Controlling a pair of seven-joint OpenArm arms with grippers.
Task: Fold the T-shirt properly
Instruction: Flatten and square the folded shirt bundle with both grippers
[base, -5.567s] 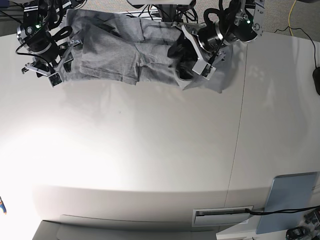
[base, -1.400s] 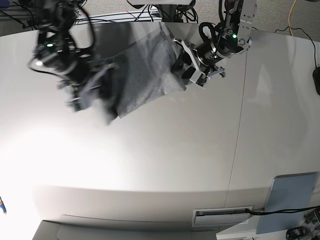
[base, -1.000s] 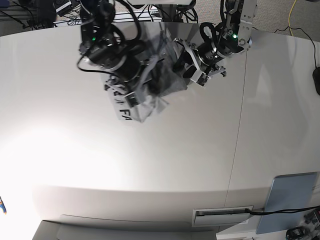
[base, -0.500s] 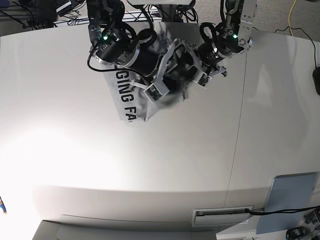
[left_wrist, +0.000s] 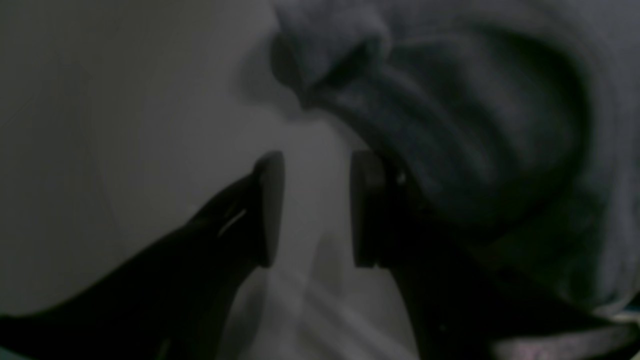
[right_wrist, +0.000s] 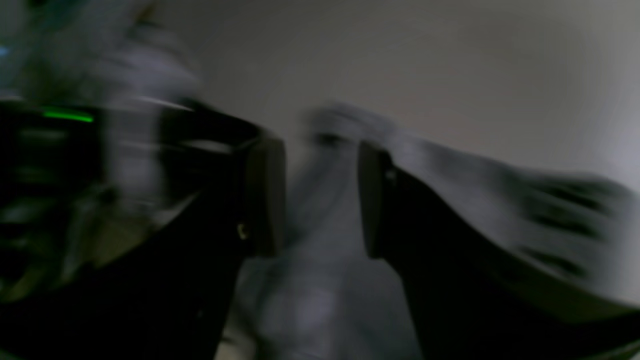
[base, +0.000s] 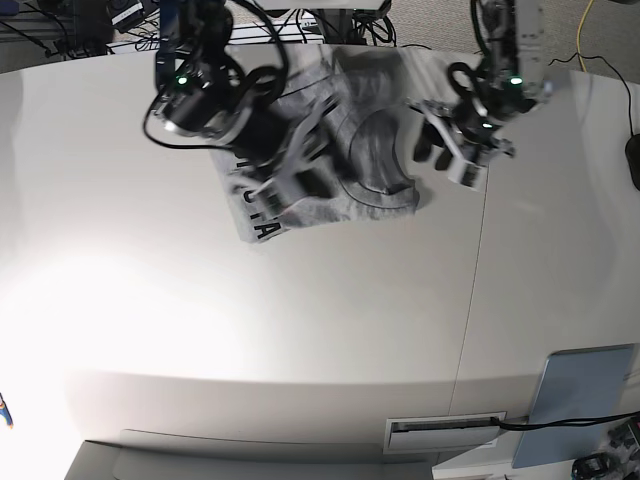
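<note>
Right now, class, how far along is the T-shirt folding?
Done: the T-shirt is doubled over, lettering showing at its left edge. In hand: nothing; the right tool is part open above the cloth and the left tool part open beside it. Left: the bundle is rumpled, so it wants smoothing and probably another fold.

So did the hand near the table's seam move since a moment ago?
Yes. The left hand was over the shirt half a second ago; now it sits off the shirt's edge, closer to the seam in the table.

A wide white table (base: 330, 330) is seen. A grey-blue flat panel (base: 580, 400) lies at its near right corner, a black cable (base: 515, 424) running across it.
</note>
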